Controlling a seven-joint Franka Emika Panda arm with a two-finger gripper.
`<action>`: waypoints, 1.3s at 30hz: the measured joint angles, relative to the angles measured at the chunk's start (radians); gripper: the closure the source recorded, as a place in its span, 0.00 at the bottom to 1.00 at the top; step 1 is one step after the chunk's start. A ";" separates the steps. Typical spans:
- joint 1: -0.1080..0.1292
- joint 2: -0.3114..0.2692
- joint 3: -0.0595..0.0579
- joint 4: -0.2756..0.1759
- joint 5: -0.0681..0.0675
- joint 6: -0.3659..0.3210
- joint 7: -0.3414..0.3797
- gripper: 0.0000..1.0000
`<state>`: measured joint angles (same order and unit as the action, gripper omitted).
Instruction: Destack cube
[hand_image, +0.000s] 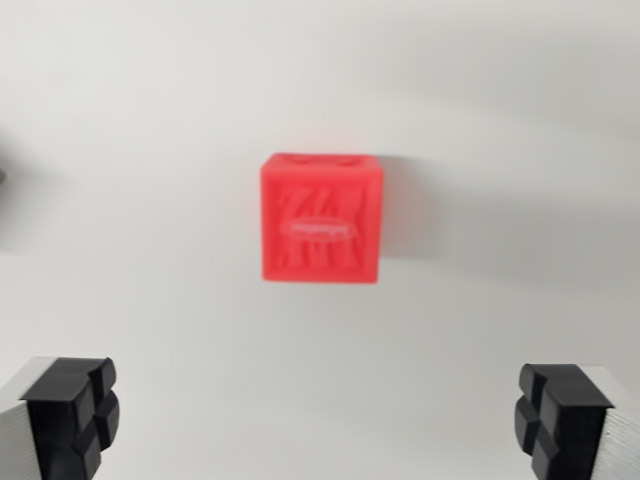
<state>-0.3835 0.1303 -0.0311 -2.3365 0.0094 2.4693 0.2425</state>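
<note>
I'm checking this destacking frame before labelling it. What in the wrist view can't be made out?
- Red cube: blurred; the embossed oval marking on its face is unreadable.
- Whether a second cube sits under it: hidden by the cube itself from this angle.
- Claw: only the two black fingertips show; the bottom edge cuts off the rest.
- Dark shape at the wrist view's left edge: cropped, unidentifiable.

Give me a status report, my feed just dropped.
Gripper open, empty, fingers wide apart. Red cube ahead on white surface, centred between fingers, untouched. Only one cube clearly visible. Nothing in the way.
</note>
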 joint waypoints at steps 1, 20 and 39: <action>0.000 -0.009 0.000 0.002 0.000 -0.011 0.000 0.00; 0.000 -0.137 0.000 0.061 -0.005 -0.197 0.004 0.00; 0.000 -0.197 0.000 0.122 -0.006 -0.319 0.005 0.00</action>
<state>-0.3836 -0.0671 -0.0312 -2.2145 0.0030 2.1500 0.2475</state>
